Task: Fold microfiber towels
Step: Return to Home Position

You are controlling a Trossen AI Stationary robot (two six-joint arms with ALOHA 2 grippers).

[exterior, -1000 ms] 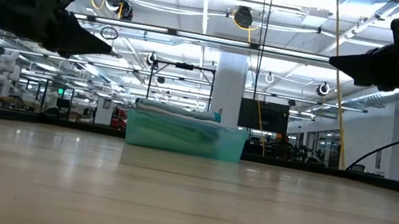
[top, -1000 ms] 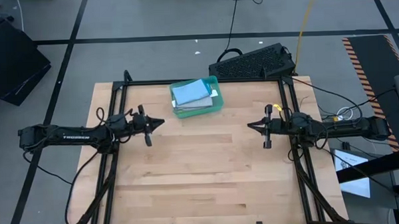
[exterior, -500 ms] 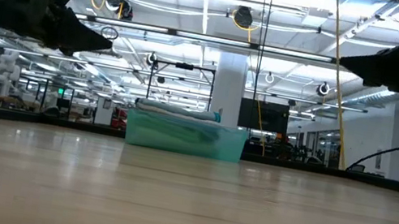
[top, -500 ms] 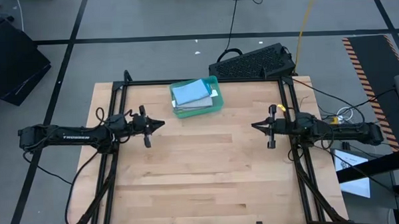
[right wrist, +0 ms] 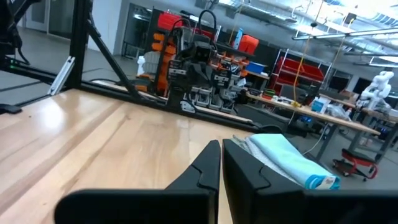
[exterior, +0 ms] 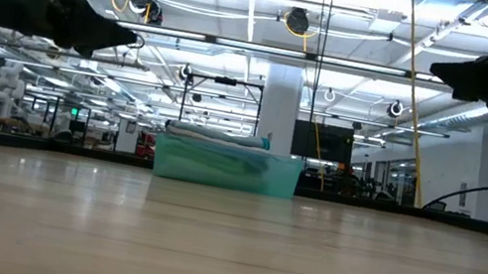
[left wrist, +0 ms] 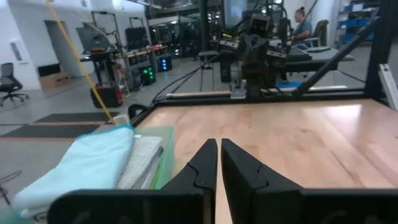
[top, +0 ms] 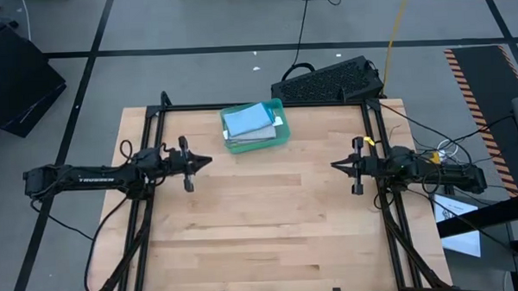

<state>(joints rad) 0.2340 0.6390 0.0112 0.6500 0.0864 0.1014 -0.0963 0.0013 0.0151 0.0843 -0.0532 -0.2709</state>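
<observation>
Folded microfiber towels (top: 248, 120) sit stacked in teal tray (top: 285, 132) at desk (top: 262, 232) 12 o'clock, light blue one on top. L pincer (top: 209, 161) hovers above desk at 9 o'clock, clenched, holding nothing. R pincer (top: 334, 166) hovers at 3 o'clock, clenched too, tips facing L across desk ctr.

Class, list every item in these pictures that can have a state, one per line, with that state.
Teal plastic tray: upright on the wooden table, loaded.
Light blue microfiber towel: folded, topmost in the tray.
Grey microfiber towel: folded, directly under the blue one.
Left gripper: shut, empty, above the table.
Right gripper: shut, empty, above the table.
</observation>
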